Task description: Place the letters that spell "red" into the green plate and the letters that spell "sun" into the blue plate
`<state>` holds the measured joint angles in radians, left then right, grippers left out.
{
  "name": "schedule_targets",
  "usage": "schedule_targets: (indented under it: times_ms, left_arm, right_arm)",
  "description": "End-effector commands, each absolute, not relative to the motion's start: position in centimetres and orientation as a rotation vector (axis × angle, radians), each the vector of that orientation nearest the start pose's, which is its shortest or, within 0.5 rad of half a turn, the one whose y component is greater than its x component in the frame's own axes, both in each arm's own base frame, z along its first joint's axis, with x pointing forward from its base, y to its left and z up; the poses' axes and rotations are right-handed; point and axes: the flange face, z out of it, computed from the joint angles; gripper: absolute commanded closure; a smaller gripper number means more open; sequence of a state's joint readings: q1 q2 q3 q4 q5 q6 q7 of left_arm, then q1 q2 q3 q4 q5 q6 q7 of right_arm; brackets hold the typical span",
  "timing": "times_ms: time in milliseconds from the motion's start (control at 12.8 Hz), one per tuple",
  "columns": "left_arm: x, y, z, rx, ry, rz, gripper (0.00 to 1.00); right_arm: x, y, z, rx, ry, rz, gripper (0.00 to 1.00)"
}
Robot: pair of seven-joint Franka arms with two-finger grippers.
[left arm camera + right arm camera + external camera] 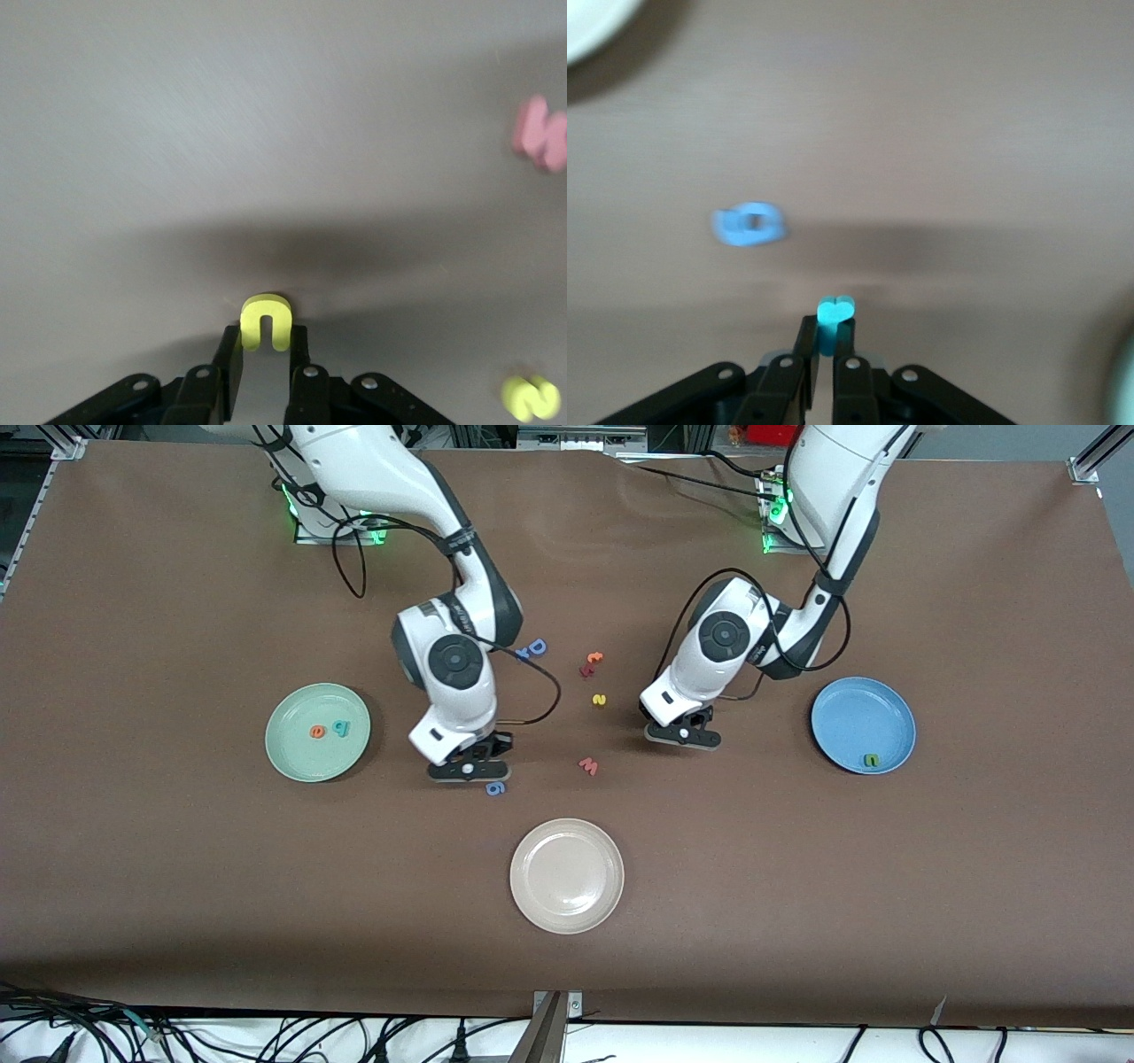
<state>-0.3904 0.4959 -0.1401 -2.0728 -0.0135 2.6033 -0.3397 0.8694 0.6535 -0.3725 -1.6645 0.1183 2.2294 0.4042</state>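
Observation:
My left gripper [682, 735] is low at the table, shut on the yellow u [266, 320], between the pink w and the blue plate [850, 708]. That plate holds the green n [872, 760]. The yellow s [600, 701] [530, 397] lies on the table mid-way between the arms. My right gripper [469, 769] is also low, shut on the teal r [834, 314], beside the blue g. The green plate [301, 762] holds the orange e [317, 732] and the teal d [341, 729]. In the front view both held letters are hidden by the hands.
A beige plate [566, 875] sits nearest the front camera. A pink w [588, 765] and a blue g [496, 787] lie between the two hands. A blue capital D [534, 649] and a red and orange pair [591, 664] lie nearer the bases.

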Motion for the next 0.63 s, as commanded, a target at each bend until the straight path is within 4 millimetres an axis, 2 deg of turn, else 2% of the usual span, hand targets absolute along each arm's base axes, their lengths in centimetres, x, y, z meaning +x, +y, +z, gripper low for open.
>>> schedule_targets:
  times_ms: [0, 156, 313, 469, 548]
  left_arm:
    - [54.0, -22.9, 23.6, -3.153, 0.439, -0.002, 0.94]
    - [55.6, -16.3, 24.8, -3.118, 0.557, 0.028, 0.94]
    - [56.4, -9.3, 25.1, -3.092, 0.669, 0.069, 0.93]
    - [57.0, -4.1, 24.9, -3.062, 0.788, 0.074, 0.93]
    - [56.9, -2.3, 24.5, -3.046, 0.820, 0.089, 0.92]
  right_arm:
    - [58.3, 29.7, 27.0, -3.308, -0.315, 0.159, 1.00]
    - [58.1, 22.8, 28.5, -3.268, -0.436, 0.306, 1.00]
    - [55.9, 16.3, 28.9, -3.208, -0.482, 0.387, 1.00]
    - [54.2, 10.4, 27.5, -3.174, -0.523, 0.403, 1.00]
    - [53.4, 8.7, 26.2, -3.180, -0.523, 0.371, 1.00]
